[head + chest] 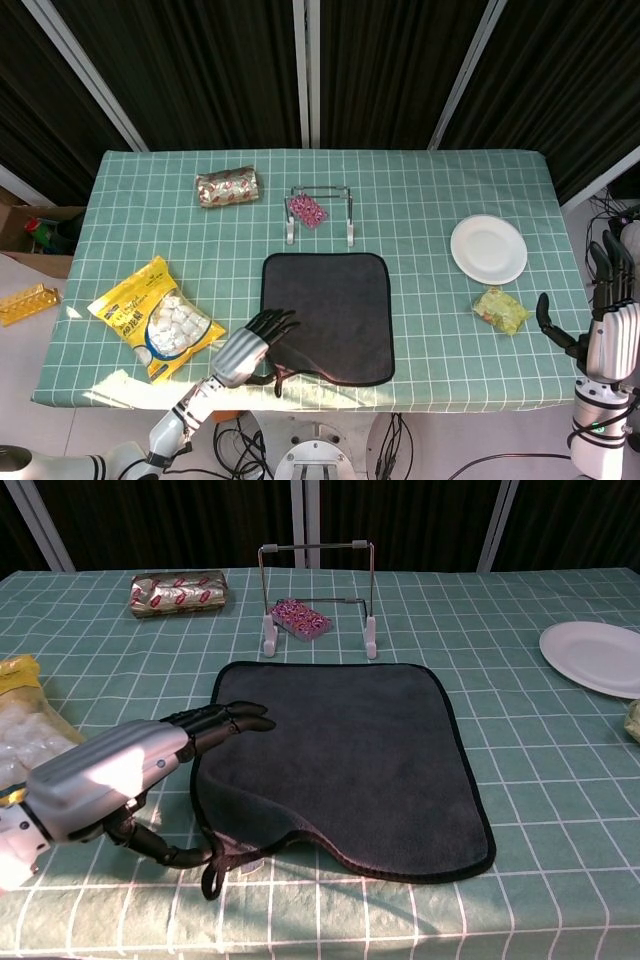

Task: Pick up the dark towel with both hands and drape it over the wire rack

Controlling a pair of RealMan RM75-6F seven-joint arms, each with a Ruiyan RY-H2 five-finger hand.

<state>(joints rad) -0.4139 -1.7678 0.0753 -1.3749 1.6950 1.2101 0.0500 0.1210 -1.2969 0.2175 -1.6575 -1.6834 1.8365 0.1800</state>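
The dark towel [335, 310] [345, 745] lies flat on the green checked table, just in front of the wire rack [351, 225] [315, 546], which stands upright. My left hand [245, 352] [110, 780] is at the towel's near-left corner, fingers laid on top and thumb hooked under the edge. It grips that corner, which is bunched and raised off the table. My right hand [610, 320] hangs beyond the table's right edge with fingers spread, holding nothing. The chest view does not show it.
A pink packet [308, 210] [300, 618] lies under the rack. A gold wrapped pack [227, 186] [180, 590] sits at the back left, a yellow snack bag [155, 318] [20, 720] at the left. A white plate [488, 249] [595, 655] and a green packet [501, 310] are at the right.
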